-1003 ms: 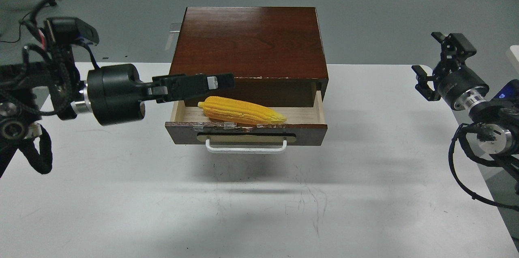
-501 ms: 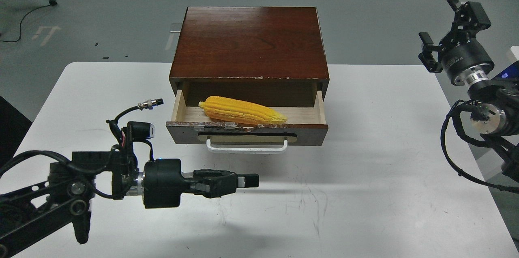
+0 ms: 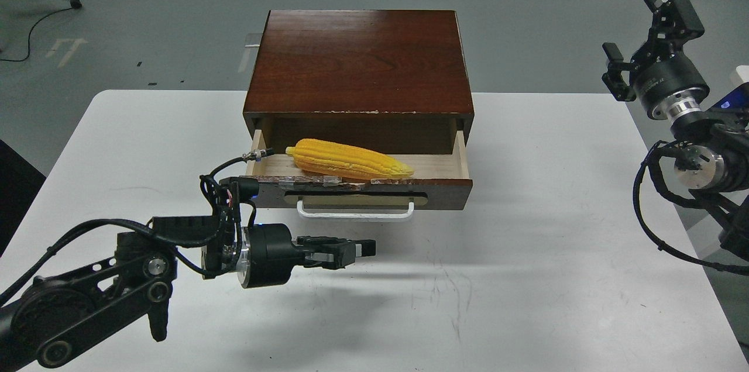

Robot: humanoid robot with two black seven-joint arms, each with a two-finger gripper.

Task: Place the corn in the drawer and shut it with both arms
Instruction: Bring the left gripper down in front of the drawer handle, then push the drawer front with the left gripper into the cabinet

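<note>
**A:** What's closest to you right now?

**B:** Your left tool (image 3: 360, 248), low over the white tabletop (image 3: 526, 278), pointing right, just in front of the drawer (image 3: 445, 192). Fingers look pressed together, holding nothing.

**A:** And the corn?

**B:** The corn (image 3: 348, 159) lies inside the pulled-out drawer, tip pointing right. Your right tool (image 3: 641, 38) is way off at the far right edge, fingers apart, empty.
</note>
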